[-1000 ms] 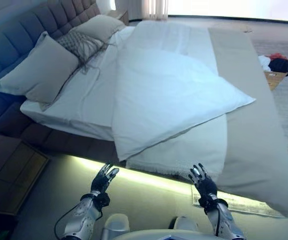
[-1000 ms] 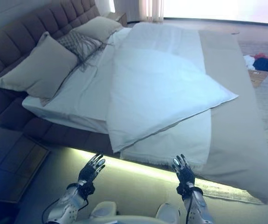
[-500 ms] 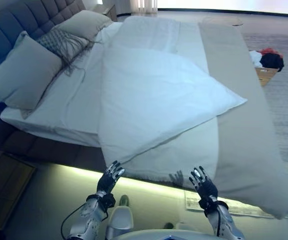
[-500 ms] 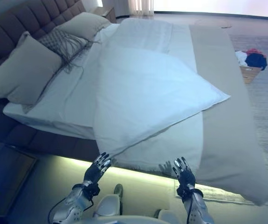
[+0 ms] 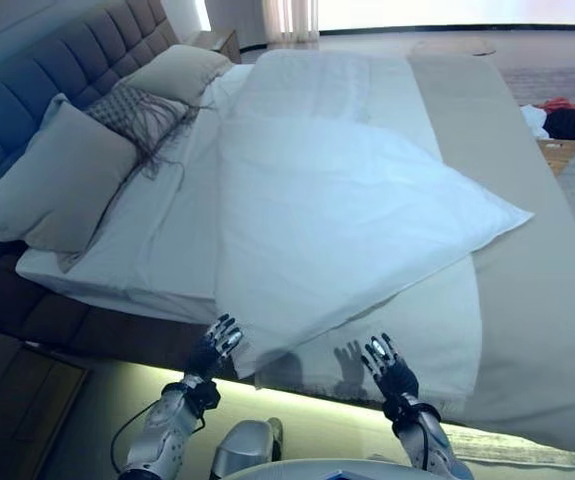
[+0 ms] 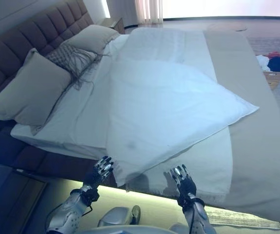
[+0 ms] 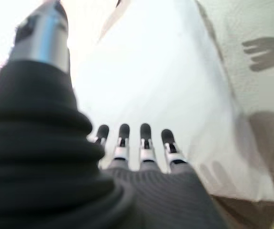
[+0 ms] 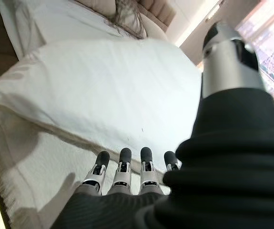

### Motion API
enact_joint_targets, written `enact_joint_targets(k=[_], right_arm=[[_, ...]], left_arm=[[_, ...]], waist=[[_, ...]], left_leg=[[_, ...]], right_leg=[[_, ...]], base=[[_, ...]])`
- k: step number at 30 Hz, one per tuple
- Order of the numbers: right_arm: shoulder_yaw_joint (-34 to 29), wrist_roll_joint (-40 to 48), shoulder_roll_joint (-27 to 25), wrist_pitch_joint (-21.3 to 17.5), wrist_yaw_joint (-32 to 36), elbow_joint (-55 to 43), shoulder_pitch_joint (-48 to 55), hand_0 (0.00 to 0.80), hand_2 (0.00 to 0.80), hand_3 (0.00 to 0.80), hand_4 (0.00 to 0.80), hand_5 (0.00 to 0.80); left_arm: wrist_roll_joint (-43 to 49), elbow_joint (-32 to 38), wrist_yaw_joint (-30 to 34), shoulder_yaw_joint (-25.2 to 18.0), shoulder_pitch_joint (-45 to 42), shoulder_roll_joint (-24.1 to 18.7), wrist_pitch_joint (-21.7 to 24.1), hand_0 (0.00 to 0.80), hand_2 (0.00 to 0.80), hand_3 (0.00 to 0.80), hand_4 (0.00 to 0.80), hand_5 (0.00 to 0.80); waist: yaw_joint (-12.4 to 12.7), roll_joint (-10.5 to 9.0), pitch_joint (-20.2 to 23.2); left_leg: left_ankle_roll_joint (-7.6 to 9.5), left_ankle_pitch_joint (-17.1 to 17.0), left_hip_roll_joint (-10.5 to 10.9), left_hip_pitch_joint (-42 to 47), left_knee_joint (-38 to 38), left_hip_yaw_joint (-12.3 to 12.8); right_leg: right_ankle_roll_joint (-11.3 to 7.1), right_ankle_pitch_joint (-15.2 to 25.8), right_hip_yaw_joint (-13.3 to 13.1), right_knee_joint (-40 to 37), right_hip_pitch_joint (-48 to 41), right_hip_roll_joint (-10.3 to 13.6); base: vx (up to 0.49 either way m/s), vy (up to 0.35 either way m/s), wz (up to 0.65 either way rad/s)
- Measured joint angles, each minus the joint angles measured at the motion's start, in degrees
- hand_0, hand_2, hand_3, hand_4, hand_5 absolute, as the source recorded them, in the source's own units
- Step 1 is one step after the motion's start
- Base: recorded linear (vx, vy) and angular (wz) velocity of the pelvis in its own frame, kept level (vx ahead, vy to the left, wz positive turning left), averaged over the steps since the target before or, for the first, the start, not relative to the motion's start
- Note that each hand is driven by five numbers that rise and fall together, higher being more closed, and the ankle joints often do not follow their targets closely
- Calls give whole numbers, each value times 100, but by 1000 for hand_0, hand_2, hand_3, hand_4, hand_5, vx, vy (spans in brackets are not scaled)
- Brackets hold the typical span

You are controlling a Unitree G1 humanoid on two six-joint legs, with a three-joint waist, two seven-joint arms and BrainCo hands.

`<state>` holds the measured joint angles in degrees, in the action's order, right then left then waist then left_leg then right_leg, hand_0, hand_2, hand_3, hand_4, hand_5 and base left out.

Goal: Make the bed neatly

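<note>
The bed [image 5: 527, 330] stretches away from the robot, its padded headboard [image 5: 27, 110] on the left side of the head views and a beige cover lying along its right side and near edge. A white duvet [image 5: 347, 210] lies folded back across the middle of the mattress, skewed so that one corner points out to the right over the beige cover and another corner hangs at the near edge, just beside the left hand [image 5: 214, 345]. Under the duvet a white sheet [image 5: 157, 240] covers the mattress toward the headboard, and a second pale layer with a fringed hem [image 5: 417, 340] shows at the near edge below the duvet. Against the headboard lean a large beige pillow [image 5: 67, 180], a patterned cushion with dark tassels [image 5: 142, 105] and another beige pillow [image 5: 182, 70] farther back. The left hand is held up with its fingers straight and spread, grasping nothing, at the duvet's near corner; whether it touches the cloth cannot be told. The right hand [image 5: 389, 368] is likewise released, fingers straight, raised before the fringed hem, on which its shadow falls. On the floor beyond the bed's far right side sits a basket with red, dark and white clothes [image 5: 559, 122]. A wooden nightstand [image 5: 12, 400] stands at lower left, beside the headboard.
</note>
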<state>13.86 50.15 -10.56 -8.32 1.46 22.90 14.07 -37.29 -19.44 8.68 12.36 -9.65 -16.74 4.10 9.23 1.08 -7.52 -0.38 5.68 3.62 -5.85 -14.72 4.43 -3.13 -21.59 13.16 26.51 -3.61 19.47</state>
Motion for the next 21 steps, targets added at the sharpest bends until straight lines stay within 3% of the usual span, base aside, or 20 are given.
enact_joint_targets(k=[3, 6, 8, 10, 14, 17, 21], right_arm=[[-18, 3, 39, -5, 1, 27, 79, 0, 0, 0, 0, 0], [-10, 3, 95, -6, 64, 52, 193, 0, 0, 0, 0, 0], [3, 3, 97, -6, 94, 138, 133, 0, 0, 0, 0, 0], [-7, 9, 75, -7, 122, 354, -56, 0, 0, 0, 0, 0], [-36, 17, 92, -7, 127, 752, -307, 0, 0, 0, 0, 0], [-272, 132, 27, -9, 126, 914, -303, 0, 0, 0, 0, 0], [-447, 241, -105, -37, 146, 930, -245, 0, 0, 0, 0, 0]], left_arm=[[2, -41, -106, 13, 72, 15, 3, 0, 0, 0, 0, 0], [9, -48, -223, -16, -48, -70, 7, 0, 0, 0, 0, 0], [3, -46, -354, -27, -97, -185, 2, 0, 0, 0, 0, 0], [3, -49, -424, -24, -117, -226, -3, 0, 0, 0, 0, 0], [3, -70, -402, -32, -68, -233, -9, 0, 0, 0, 0, 0], [13, -50, -305, -12, -211, -143, -61, 0, 0, 0, 0, 0], [57, -51, -186, -17, -353, -76, -70, 0, 0, 0, 0, 0]], waist=[[31, 51, 159], [123, -18, 367], [134, -77, 418], [120, -90, 422], [104, -307, 435], [135, -204, 404], [112, -230, 347]], left_leg=[[118, 7, 71, 65, 85, -122], [236, -52, 75, 413, 453, -115], [215, -114, 10, 478, 606, -71], [188, -131, -99, 517, 659, 4], [-9, -223, -194, 553, 843, -12], [-181, -329, -443, 644, 1051, -60], [-202, -344, -547, 688, 1084, -47]], right_leg=[[364, 556, -1, 1115, 529, 170], [217, 1156, -46, 1591, 798, 332], [-52, 1005, -26, 1083, 807, 228], [-141, 992, -18, 307, 828, 85], [-683, 1486, -15, -1122, 786, -162], [-493, 1495, 60, -1308, 693, -537], [-424, 1389, 148, -1206, 688, -628]], base=[[254, 239, 31], [181, 37, 2], [109, -107, -12], [70, -108, -25], [89, -122, -7], [133, -145, -3], [154, -144, 3]])
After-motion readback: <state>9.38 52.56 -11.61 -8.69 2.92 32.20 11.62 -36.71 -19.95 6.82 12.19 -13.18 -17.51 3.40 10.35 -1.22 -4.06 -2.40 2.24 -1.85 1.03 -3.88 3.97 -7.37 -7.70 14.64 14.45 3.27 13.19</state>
